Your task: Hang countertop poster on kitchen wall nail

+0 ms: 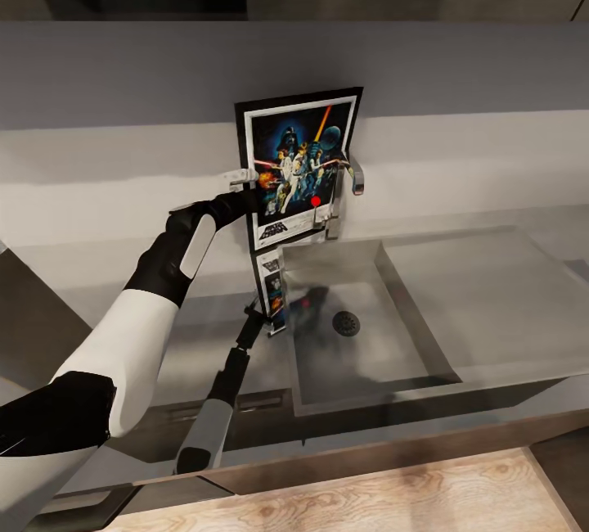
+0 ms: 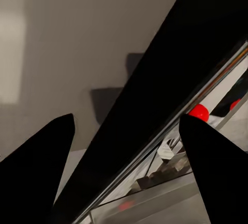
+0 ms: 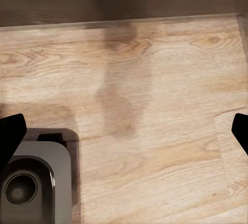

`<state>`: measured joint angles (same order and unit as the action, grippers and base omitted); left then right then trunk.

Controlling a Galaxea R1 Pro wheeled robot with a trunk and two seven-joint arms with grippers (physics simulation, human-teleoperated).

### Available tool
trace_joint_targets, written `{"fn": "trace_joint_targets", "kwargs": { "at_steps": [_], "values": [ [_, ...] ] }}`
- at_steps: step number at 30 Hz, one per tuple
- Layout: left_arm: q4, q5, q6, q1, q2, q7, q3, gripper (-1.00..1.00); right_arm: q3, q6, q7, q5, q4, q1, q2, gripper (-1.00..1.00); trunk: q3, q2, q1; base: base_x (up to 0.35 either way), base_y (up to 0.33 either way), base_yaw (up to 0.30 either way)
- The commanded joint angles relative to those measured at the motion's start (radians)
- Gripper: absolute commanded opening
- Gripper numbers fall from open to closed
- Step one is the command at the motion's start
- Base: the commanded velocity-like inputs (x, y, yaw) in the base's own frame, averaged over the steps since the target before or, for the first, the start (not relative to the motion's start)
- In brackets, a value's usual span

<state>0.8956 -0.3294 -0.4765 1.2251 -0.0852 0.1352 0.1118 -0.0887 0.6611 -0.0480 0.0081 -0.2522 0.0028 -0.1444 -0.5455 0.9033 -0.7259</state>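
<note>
At center frame, I'm holding the poster [image 1: 301, 168] upright, left fingers [image 1: 245, 178] clamped on its edge; next I'm needing a wall nail. Right fingers [image 3: 238, 131] hanging spread.

Glossy grey countertop [image 1: 507, 270] mirrors the black-framed poster [image 1: 301, 164] — floor [image 3: 155, 105] is pale matt wood.

Your white-and-black left arm [image 1: 155, 286] reaches forward, its black two-fingered left gripper [image 2: 126, 167] clamped on the black-framed poster's [image 1: 301, 172] edge. Your right gripper's [image 3: 124, 131] dark fingertips [image 3: 10, 133] stand wide apart.
</note>
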Motion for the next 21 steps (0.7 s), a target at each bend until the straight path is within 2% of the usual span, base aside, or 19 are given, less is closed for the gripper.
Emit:
{"fn": "trace_joint_targets", "kwargs": {
  "at_steps": [1, 16, 21],
  "values": [
    [0.001, 0.002, -0.004, 0.001, 0.000, 0.001, -0.002, -1.00, -0.002, 0.002, -0.001, 0.001, -0.001, 0.000, 0.000, 1.00, -0.001, 0.001, 0.000, 0.000, 0.000, 0.000],
    [0.014, 0.002, 0.002, 0.001, 0.002, 0.001, -0.012, -1.00, -0.002, 0.002, -0.001, 0.001, -0.001, 0.000, 0.000, 1.00, -0.001, 0.001, 0.000, -0.002, 0.000, 0.000],
    [0.032, 0.003, 0.001, 0.001, 0.005, 0.001, -0.014, -1.00, -0.001, 0.002, -0.001, 0.001, -0.001, 0.000, 0.000, 1.00, -0.001, 0.001, 0.000, -0.129, 0.091, 0.000]
  ]
}}
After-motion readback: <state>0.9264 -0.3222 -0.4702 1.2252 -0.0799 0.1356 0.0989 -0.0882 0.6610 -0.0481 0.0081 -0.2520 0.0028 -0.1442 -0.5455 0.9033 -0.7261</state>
